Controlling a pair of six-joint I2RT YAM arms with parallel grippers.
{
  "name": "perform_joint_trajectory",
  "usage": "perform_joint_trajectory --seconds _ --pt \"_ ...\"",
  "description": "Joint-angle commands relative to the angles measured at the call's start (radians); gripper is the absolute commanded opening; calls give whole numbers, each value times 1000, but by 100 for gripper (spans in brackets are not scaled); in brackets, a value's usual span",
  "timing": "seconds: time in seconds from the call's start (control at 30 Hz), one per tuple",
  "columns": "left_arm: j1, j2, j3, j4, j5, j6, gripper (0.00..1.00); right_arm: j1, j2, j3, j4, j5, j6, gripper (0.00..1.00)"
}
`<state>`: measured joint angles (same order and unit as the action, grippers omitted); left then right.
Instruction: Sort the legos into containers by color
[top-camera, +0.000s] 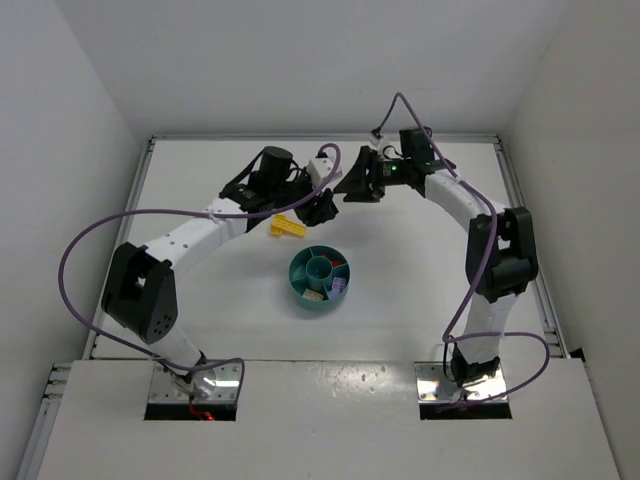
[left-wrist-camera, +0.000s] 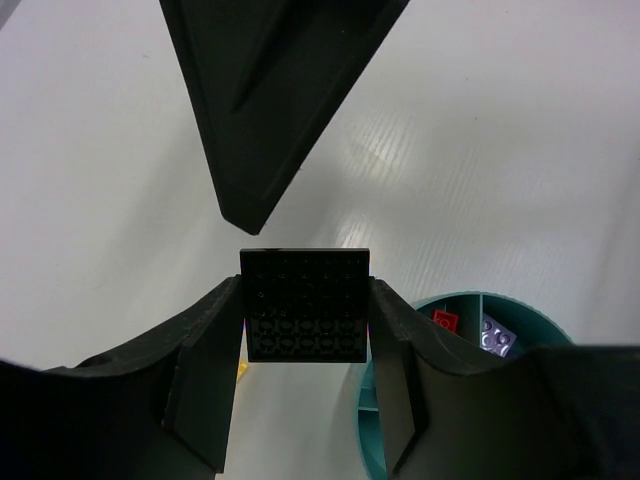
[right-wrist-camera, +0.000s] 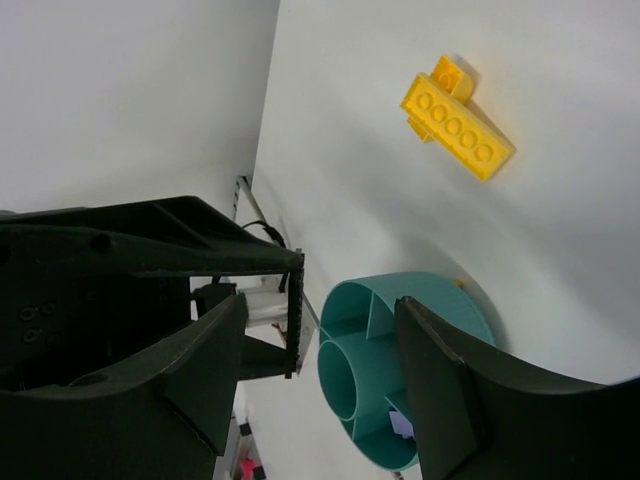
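Note:
A black lego plate (left-wrist-camera: 305, 305) sits squarely between the fingers of my left gripper (left-wrist-camera: 305, 290), which is shut on its two side edges above the table. In the right wrist view the plate (right-wrist-camera: 295, 310) shows edge on, in the gap of my open right gripper (right-wrist-camera: 320, 305), close to its left finger (right-wrist-camera: 205, 365). That gripper's finger (left-wrist-camera: 270, 100) hangs just beyond the plate. A yellow lego (top-camera: 288, 227) lies on the table behind the teal dish (top-camera: 320, 295). The dish's sections hold a red lego (left-wrist-camera: 445, 321) and a purple lego (left-wrist-camera: 497, 335).
Both grippers (top-camera: 325, 207) (top-camera: 357, 188) meet behind the dish, almost touching. White walls close the table at the back and sides. Purple cables loop off both arms. The dish's central cup (right-wrist-camera: 355, 375) has nothing in it that I can see.

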<state>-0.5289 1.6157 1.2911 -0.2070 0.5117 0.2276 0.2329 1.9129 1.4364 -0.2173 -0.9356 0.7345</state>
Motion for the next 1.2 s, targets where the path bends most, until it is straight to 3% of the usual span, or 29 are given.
perform_joint_trajectory --seconds 0.0,0.33,0.47,0.67,0.8,0.9,1.0,1.13,1.17 --pt "-6 -20 36 8 13 7 25 16 -5 -7 50 -55 11 61" --pt "-6 -2 54 8 13 16 25 45 -14 -39 41 -77 -32 59" --pt "-6 -2 63 8 13 26 25 45 -14 -48 41 -77 -32 51" --pt "-6 -2 54 8 22 26 25 54 6 -18 72 -89 -32 29" --pt "-6 -2 45 8 22 26 25 72 15 1 72 -98 -46 4" --pt "-6 -2 45 8 22 26 25 72 6 10 36 -98 -108 0" --pt "-6 -2 36 8 11 26 30 72 -14 10 -14 -72 -179 0" --pt "-6 -13 36 8 -36 -22 60 72 -51 10 -88 -19 -282 0" --pt "4 -13 36 8 -45 -46 63 72 -51 1 -112 4 -315 0"
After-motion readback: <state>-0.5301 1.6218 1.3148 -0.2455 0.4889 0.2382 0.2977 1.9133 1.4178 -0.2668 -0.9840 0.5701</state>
